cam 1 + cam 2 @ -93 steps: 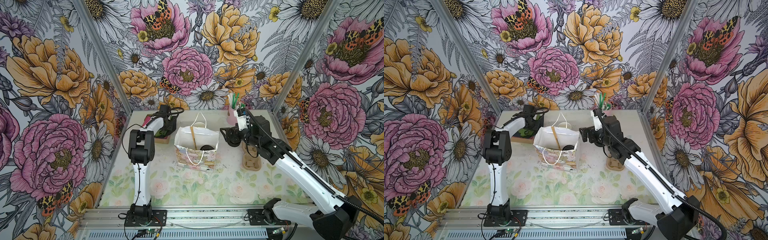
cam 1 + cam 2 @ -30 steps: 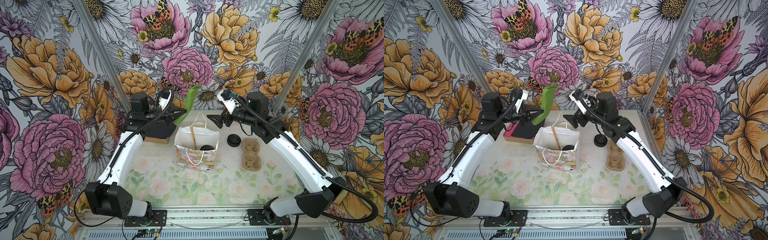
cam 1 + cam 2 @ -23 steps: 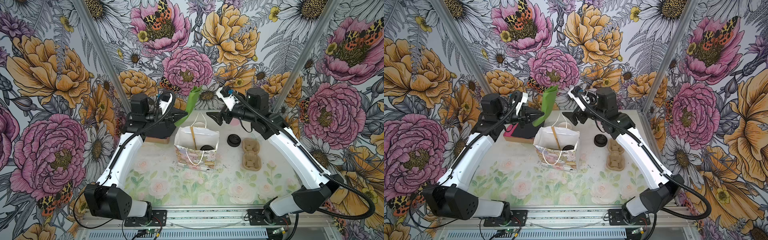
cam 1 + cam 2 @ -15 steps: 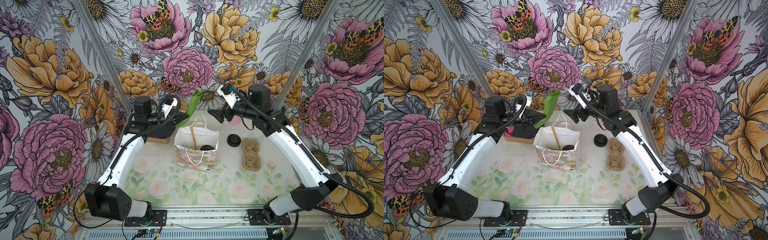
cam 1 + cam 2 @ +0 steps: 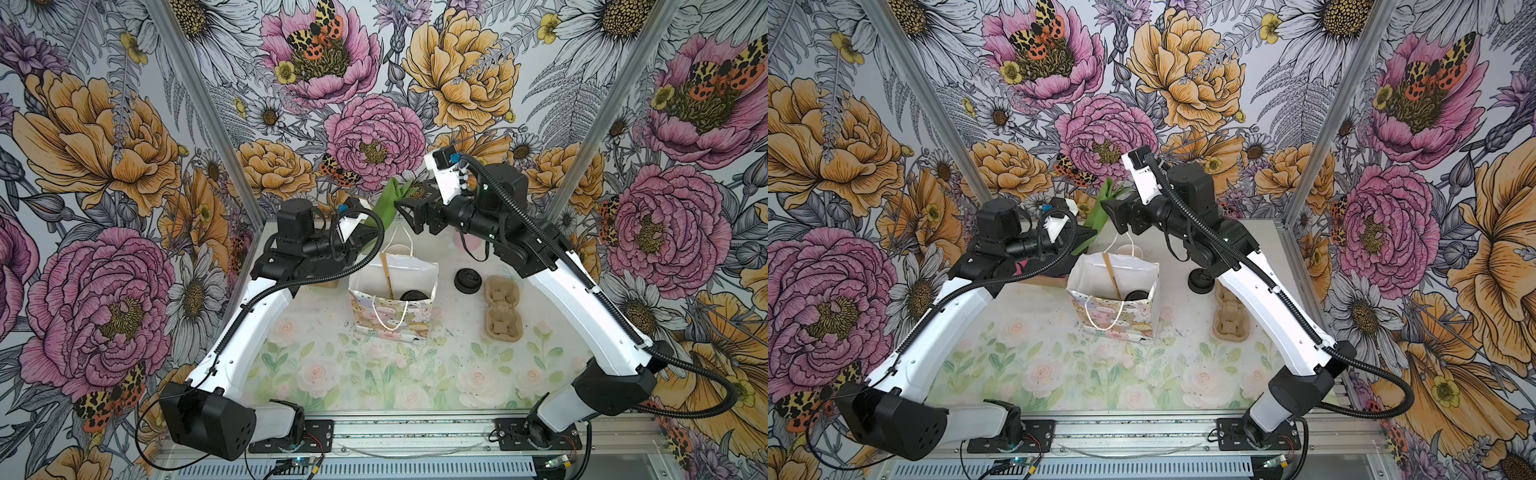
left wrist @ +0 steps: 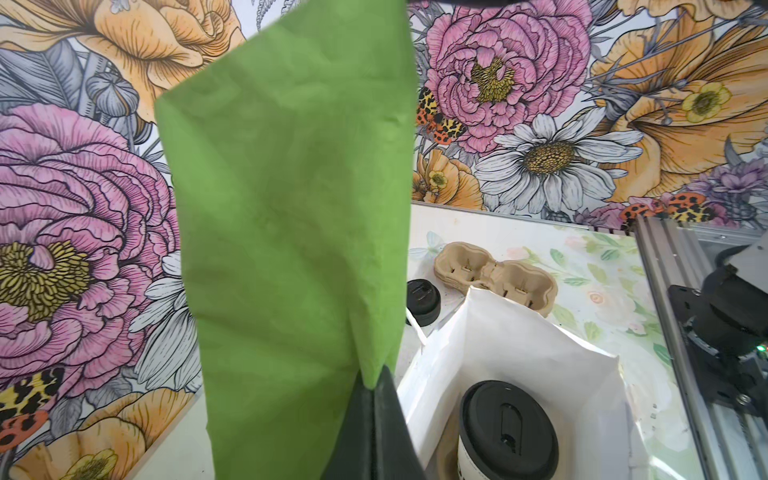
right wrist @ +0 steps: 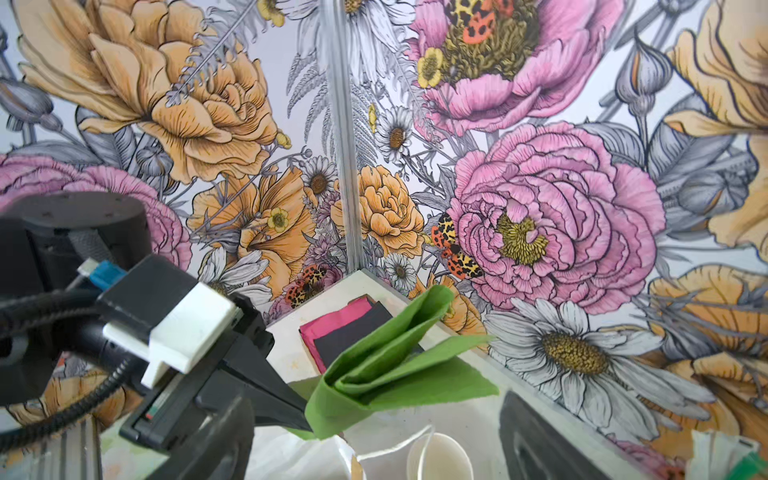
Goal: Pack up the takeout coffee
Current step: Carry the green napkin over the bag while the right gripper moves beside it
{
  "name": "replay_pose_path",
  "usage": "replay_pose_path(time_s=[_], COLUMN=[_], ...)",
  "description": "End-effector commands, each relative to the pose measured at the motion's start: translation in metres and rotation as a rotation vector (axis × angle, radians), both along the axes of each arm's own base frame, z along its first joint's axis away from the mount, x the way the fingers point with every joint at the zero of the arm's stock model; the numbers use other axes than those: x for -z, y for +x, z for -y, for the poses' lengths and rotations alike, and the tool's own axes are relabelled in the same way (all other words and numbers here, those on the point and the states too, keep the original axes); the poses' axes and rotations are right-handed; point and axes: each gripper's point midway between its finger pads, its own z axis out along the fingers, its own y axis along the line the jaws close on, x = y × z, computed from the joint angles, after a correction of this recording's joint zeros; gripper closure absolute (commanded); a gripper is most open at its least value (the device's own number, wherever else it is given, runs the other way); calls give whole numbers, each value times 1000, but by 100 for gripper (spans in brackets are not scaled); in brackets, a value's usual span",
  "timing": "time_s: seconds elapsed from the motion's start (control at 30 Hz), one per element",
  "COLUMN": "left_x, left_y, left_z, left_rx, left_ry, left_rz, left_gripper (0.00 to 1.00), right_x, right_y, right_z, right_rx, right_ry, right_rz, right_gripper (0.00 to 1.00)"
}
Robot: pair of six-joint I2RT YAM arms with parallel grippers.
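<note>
Floral wallpaper in pink and orange closes the booth on three sides, with metal posts at the back corners. Over the back of the counter (image 5: 374, 374) the left tool (image 6: 373, 395) is pressed together on the lower corner of a folded green napkin (image 6: 291, 228), which stands up from the pinch. Facing it from the other side, the right tool (image 5: 409, 215) has its jaws spread and sits close to the napkin's upper end; whether it touches the paper I cannot tell.

Just below and in front of both tools stands a white paper bag (image 5: 415, 266), pastel-printed outside, its mouth open upward. The takeout coffee (image 6: 508, 432) stands upright inside it, black sip lid on top, in the bag's right-hand part in both top views. A wooden stirrer (image 5: 388, 278) leans in the bag beside it. Dark lettering on the cup's white side is cut off at the frame edge and cannot be read.

Right of the bag, a loose black lid (image 5: 468, 280) and a pulp cup carrier (image 5: 503, 307) lie on the counter, apart from the bag. Pink and black napkins (image 7: 345, 328) lie in the back left corner.

Both arms rise from bases on the front rail, elbows bent outward, forearms converging toward the back middle. Between the arms the front half of the counter lies open, up to the rail.
</note>
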Motion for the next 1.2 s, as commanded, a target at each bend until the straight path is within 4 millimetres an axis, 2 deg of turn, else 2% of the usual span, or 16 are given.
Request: replay_pose_path(time_s=[0.0, 0.17, 0.37, 0.57, 0.67, 0.83, 1.0, 1.07, 1.17], left_x=[5, 4, 5, 7, 6, 6, 8, 9, 6], left_y=[8, 9, 10, 10, 10, 9, 11, 11, 13], left_z=[-6, -4, -4, -4, -4, -3, -3, -4, -5], left_rx=[-95, -113, -126, -134, -135, -134, -146, -154, -171], left_ry=[63, 65, 66, 72, 72, 72, 75, 70, 48], left_rz=[49, 73, 82, 83, 86, 87, 78, 71, 62], left_gripper=[100, 100, 100, 100, 100, 100, 100, 100, 79], right_x=[0, 7, 9, 31, 37, 39, 40, 39, 33], right_y=[19, 24, 25, 39, 44, 49, 52, 51, 48], right_z=[23, 17, -9, -16, -25, -44, -48, -50, -50], right_rx=[229, 269, 198, 239, 222, 166, 147, 132, 107], right_ry=[198, 280, 312, 280, 276, 278, 247, 226, 193], right_rz=[-173, -256, -308, -336, -354, -370, -343, -320, -273], right_gripper=[13, 15, 17, 19, 24, 45, 79, 89, 97])
